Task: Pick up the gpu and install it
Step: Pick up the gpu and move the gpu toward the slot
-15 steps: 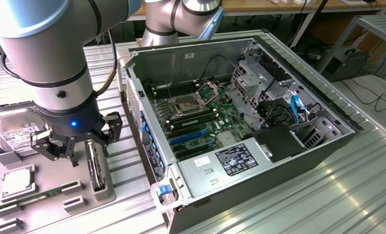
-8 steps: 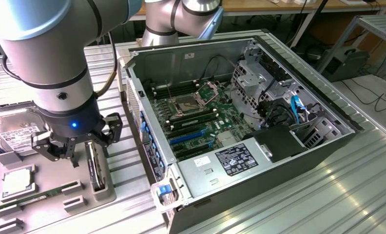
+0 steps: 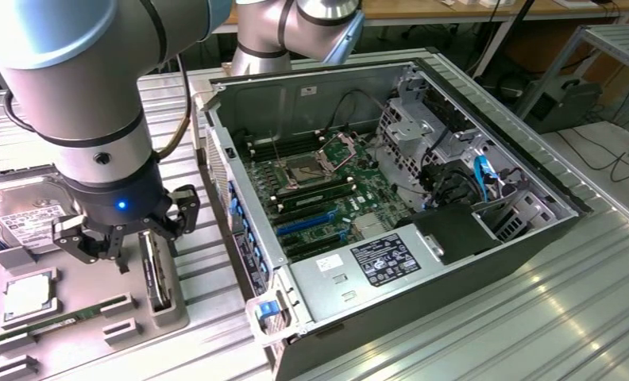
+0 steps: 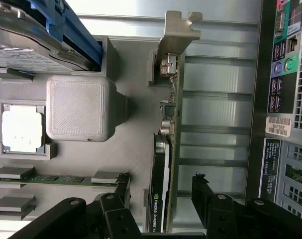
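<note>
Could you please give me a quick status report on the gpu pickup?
Gripper open, lined up astride the gpu, not gripping. The gpu stands on edge in its tray slot, not yet lifted. Memory stick lies apart from it.

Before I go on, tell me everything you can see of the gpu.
The gpu stands on its long edge in a slot of the grey holder, beside the open computer case. Seen edge-on, it shows a thin green board, a black cover with Nvidia Quadro lettering on one face, and a silver metal bracket at one end. The open pincer straddles it without touching.
</note>
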`<state>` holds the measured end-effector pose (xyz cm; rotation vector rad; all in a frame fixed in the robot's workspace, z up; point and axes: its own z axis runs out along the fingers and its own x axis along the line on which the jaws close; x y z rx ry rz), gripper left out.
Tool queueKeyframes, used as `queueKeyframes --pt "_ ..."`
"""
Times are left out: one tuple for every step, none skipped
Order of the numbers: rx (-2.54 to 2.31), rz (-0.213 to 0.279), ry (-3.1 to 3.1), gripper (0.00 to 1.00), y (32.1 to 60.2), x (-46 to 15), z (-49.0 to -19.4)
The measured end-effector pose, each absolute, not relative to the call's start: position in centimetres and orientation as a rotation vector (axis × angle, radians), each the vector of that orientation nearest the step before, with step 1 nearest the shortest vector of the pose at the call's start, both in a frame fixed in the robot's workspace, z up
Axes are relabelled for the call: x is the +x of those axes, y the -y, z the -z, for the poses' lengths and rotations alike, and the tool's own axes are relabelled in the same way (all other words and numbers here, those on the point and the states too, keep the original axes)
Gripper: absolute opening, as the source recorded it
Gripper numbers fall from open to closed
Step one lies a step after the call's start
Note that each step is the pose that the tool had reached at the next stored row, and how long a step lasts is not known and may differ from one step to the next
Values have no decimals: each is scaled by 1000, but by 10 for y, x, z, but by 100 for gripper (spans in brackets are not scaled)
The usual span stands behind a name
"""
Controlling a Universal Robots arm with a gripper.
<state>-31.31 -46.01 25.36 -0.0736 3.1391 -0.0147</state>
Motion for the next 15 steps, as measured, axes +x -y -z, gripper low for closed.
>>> queueKeyframes --pt "-73 15 -3139 62 460 -313 -253" --pt "-72 15 -3139 62 460 -313 -253" --pt "-72 15 -3139 62 460 -313 -253" --pt "-71 15 -3139 62 460 -313 -252" --pt "-71 15 -3139 62 460 -313 -252" --pt "-70 15 -3139 62 460 -313 -252" --pt "-70 14 -3139 62 460 -313 -251" --pt "-70 15 -3139 62 460 -313 -251" --pt "-69 15 -3139 62 460 -313 -250" --pt "-69 15 -3139 62 460 -313 -250" --pt "-68 15 -3139 62 460 -313 -250" --pt "-67 15 -3139 62 460 -313 -250" --pt "-65 15 -3139 62 459 -313 -249" --pt "-63 15 -3139 62 459 -313 -249" --pt "-60 14 -3139 62 458 -313 -248"
